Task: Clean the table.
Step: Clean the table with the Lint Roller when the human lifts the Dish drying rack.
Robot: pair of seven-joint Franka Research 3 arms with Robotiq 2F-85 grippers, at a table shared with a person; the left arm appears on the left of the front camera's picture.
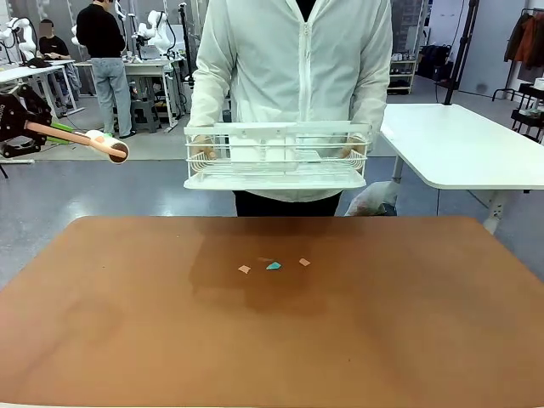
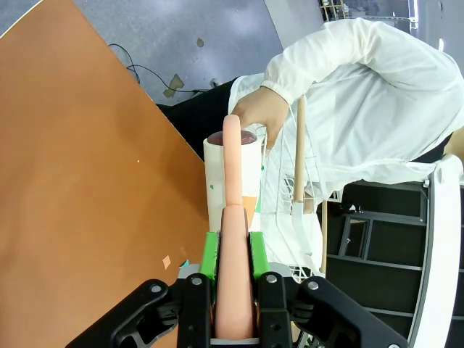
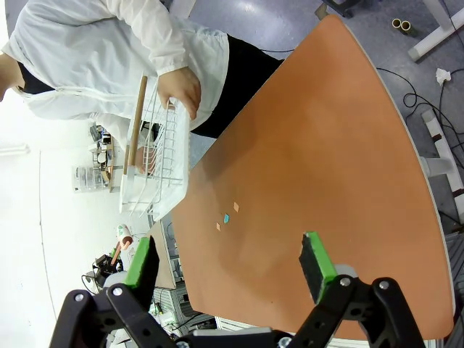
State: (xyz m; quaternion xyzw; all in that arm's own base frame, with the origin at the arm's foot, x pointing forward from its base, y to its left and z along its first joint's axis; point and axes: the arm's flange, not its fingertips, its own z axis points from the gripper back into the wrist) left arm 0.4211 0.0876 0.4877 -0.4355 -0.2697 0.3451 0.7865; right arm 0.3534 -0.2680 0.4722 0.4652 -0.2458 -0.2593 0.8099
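Three scraps [image 1: 274, 266] at centre of table [image 1: 127, 323], 4 o'clock from left gripper [image 1: 30, 126]. It pinches lint roller [image 1: 106, 146], whose long axis points roughly that way. Right gripper [image 3: 228, 250] spread.

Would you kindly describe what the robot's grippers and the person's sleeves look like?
The left gripper and right gripper are black with bolted linkages and bright green pads. The person wears a white zip-up jacket with long sleeves.
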